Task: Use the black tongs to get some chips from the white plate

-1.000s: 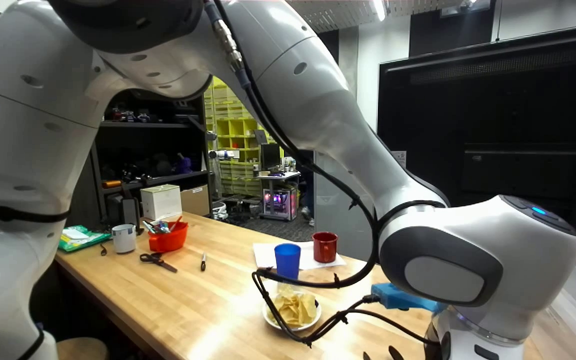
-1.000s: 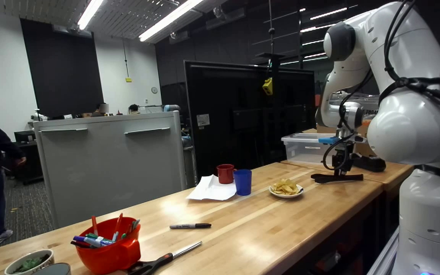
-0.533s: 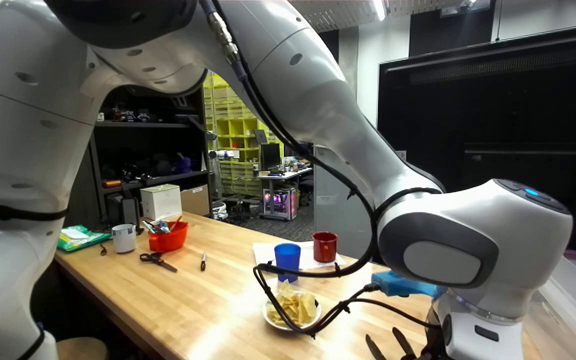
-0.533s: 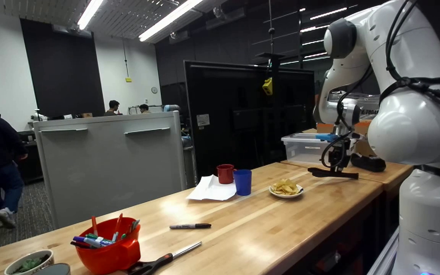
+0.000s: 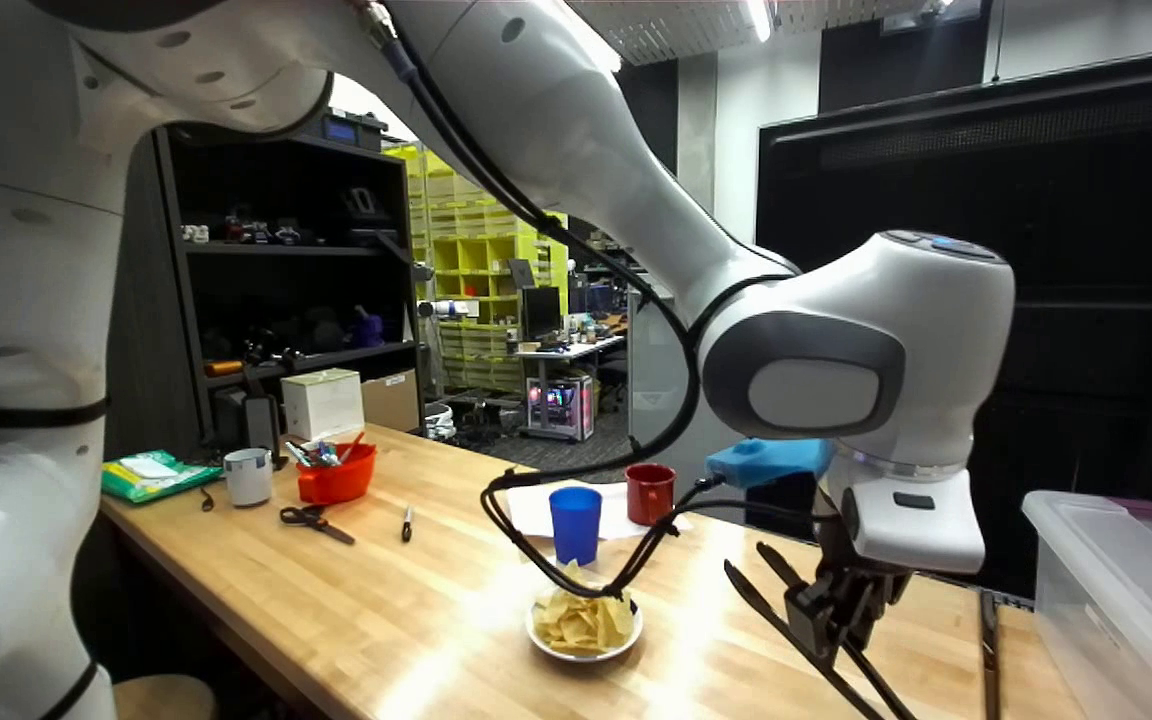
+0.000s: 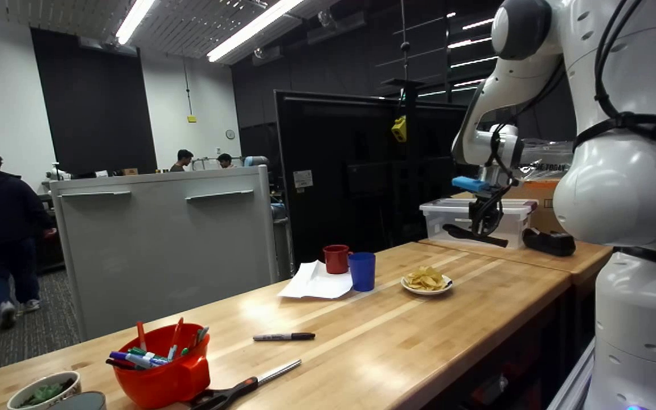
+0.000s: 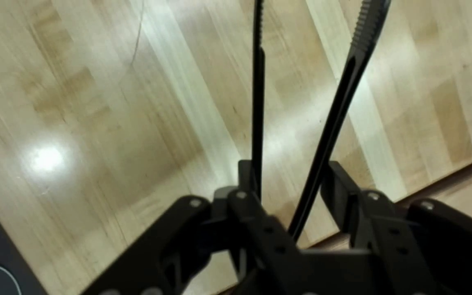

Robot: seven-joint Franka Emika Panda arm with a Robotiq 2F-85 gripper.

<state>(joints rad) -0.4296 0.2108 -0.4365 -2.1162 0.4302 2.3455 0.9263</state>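
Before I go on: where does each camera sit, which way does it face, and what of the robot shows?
Wrist view: sits just behind the end effector, which shows at the bottom gripping the black tongs; looks down at the table.
An exterior view: close beside the arm, facing across the table toward dark shelving; arm and end effector show.
An exterior view: near the red tub, looking along the table; arm and end effector at right.
Both exterior views share the white plate, chips, blue cup and red cup.
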